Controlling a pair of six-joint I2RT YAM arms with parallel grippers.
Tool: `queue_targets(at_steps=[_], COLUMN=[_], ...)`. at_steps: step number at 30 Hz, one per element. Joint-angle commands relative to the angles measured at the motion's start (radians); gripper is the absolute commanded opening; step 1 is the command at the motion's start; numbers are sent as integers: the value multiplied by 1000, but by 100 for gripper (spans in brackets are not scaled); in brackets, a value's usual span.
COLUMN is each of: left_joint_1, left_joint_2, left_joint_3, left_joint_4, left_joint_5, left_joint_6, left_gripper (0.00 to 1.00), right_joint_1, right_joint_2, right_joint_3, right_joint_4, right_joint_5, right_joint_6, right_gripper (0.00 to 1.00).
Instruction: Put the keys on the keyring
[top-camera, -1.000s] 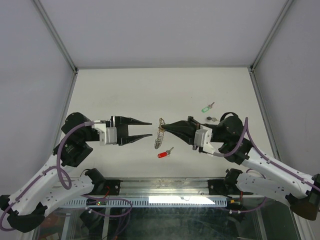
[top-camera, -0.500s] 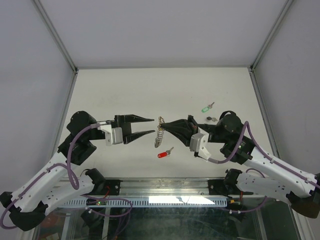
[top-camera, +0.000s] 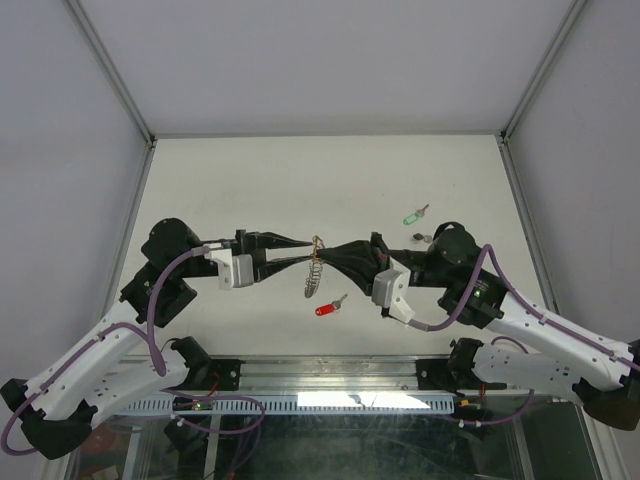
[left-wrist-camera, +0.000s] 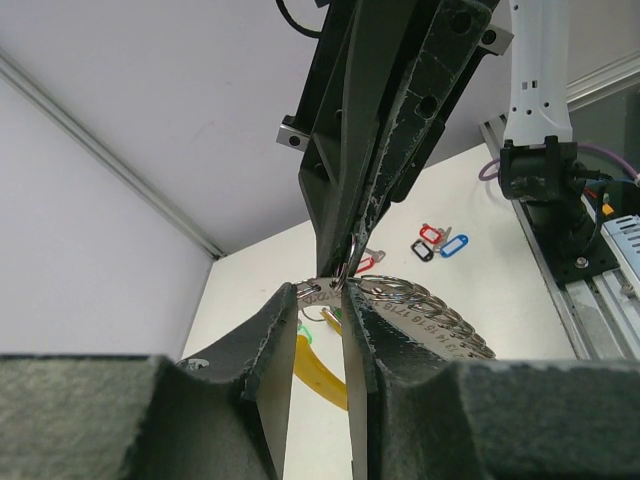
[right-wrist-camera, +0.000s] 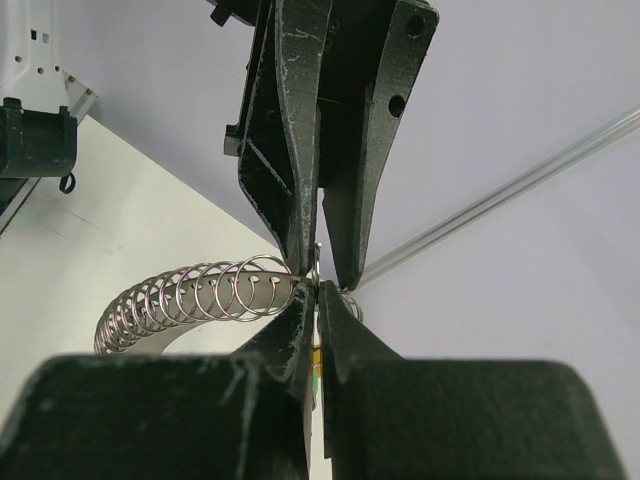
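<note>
Mid-frame blocked, upper bench (top-camera: 300, 170) open
Left pincer (top-camera: 308, 254) and right pincer (top-camera: 328, 252) meet tip to tip at centre, keyring (top-camera: 314, 276) hanging there; red key (top-camera: 325, 309) lies just below, green key (top-camera: 411, 216) to the right.

On the flat white counter (top-camera: 250, 180) lie a red-tagged silver key (top-camera: 329, 306) and, well apart, a green-tagged silver key (top-camera: 415, 214).

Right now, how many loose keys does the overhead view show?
3: green key far right, dark key beside the right arm, red key below the keyring; more may be hidden.
</note>
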Motion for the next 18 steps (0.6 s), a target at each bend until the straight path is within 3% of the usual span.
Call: queue_targets(at_steps=[1, 18], left_joint_1=[-10, -10], left_joint_2=[-2, 0], left_joint_3=[34, 39], left_joint_4=[12, 12], left_joint_5=[17, 45], left_joint_6=[36, 39], left_gripper=[23, 18], right_joint_1=[15, 30], right_joint_2=[1, 24], right_joint_3=[61, 91], right_joint_4=[37, -1], right_joint_5=[25, 100], right_joint_6=[-11, 1], right_gripper=[0, 0])
